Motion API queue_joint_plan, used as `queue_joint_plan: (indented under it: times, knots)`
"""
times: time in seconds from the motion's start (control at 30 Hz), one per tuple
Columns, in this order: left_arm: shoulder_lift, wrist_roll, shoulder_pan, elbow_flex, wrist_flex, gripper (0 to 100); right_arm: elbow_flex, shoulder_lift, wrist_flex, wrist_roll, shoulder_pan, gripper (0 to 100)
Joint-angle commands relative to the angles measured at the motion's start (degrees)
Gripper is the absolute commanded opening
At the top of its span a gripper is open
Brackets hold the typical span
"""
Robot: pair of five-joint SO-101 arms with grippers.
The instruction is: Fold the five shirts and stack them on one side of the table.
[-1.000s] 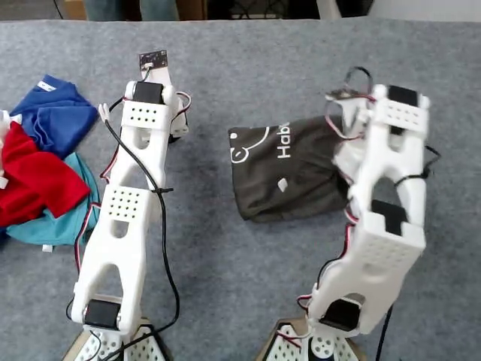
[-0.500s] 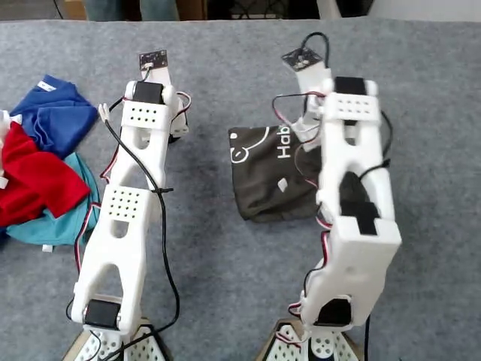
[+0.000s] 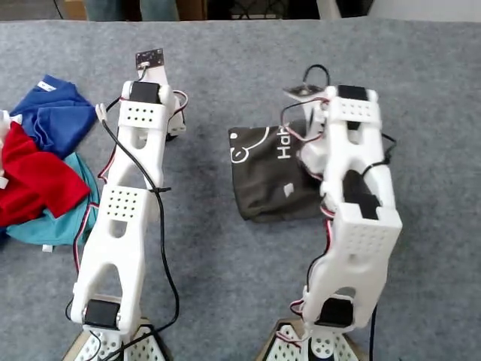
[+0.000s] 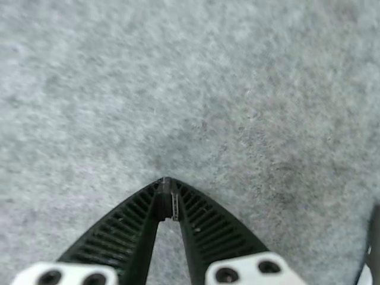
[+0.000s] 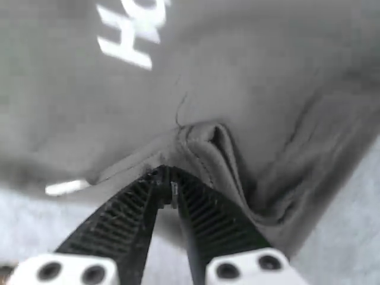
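On the grey table cover, middle of the table: one black shirt with white print, lying in a rough rectangle, its right part under the right arm. A small white label shows on top of it.

Right gripper: the fingers are pressed together, tips meeting on a puckered fold at the shirt's edge. The cloth bunches into ridges just past the tips, but none of it is caught between them. The white label lies just beside that edge in the wrist view.

Left gripper: the fingers are drawn tight, tips touching, with nothing between them. It hangs over bare grey cover, well apart from the black shirt. From above, the left arm stretches straight up the table, between the black shirt and the heap at the left edge.

Heap at the left edge, unfolded:
- blue shirt farthest from the arm bases, crumpled
- red shirt draped across the middle, overlapping the other two
- teal shirt underneath, nearest the left arm and touching its side

A bit of white cloth shows at the very edge beside the red one; I cannot tell what it is.
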Motion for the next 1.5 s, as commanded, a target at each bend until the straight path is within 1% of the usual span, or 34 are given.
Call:
queue_joint_plan:
  times: [0.0,0.2,0.33,0.4,0.43,0.53,0.63,0.7,0.77,0.87,1.0,1.07,1.13,1.2,1.23,1.33,1.47]
  knots:
    - [-0.4,-0.2,-1.3,-2.4,-0.8,3,-3.5,-0.7,7.1,4.4,4.5,1.4]
    - [-0.4,-0.2,-1.3,-2.4,-0.8,3,3.4,-7.2,7.7,11.0,13.6,1.4]
    - [-0.4,-0.2,-1.3,-2.4,-0.8,3,7.2,-16.5,6.9,12.0,18.5,1.4]
    - [-0.4,-0.2,-1.2,-2.4,-0.8,3,7.2,-20.8,4.7,11.7,18.2,1.4]
    - [-0.4,-0.2,-1.1,-2.4,-0.8,3,7.2,-22.9,3.2,10.4,16.7,1.5]
    - [-0.4,-0.2,-0.9,-2.4,-0.8,3,8.0,-26.5,-3.8,3.3,9.9,1.5]
    - [-0.4,-0.2,-0.9,-2.4,-0.8,3,10.6,-25.5,-10.2,-1.1,3.4,1.5]
    - [-0.4,-0.2,-0.9,-2.4,-0.8,3,13.1,-23.3,-12.6,-1.6,1.1,1.5]
    - [-0.4,-0.2,-1.0,-2.4,-0.8,3,15.3,-20.6,-12.7,-1.8,0.4,1.5]
    - [-0.4,-0.2,-1.0,-2.4,-0.8,3,18.2,-17.5,-9.8,-1.8,2.5,1.5]
    - [-0.4,-0.2,-1.0,-2.4,-0.7,3,20.8,-16.6,-5.5,-1.4,7.8,1.5]
    - [-0.4,-0.2,-1.0,-2.4,-0.7,3,21.8,-16.0,-6.4,-1.0,10.7,1.5]
    - [-0.4,-0.2,-0.6,-2.4,-0.7,3,24.0,-15.4,-10.7,0.9,12.8,1.5]
    - [-0.4,-0.3,0.6,-2.4,-0.8,3,24.9,-14.9,-13.9,0.9,13.5,1.5]
    - [-0.5,-0.4,1.2,-2.4,-0.8,3,24.5,-14.8,-13.6,0.8,13.5,1.5]
    - [-3.3,-2.4,4.5,-2.4,-0.4,3,21.0,-17.4,-8.4,0.1,13.4,1.5]
    - [-11.3,-2.6,12.7,-2.4,-0.4,3,16.1,-23.3,-3.0,0.3,14.2,1.5]
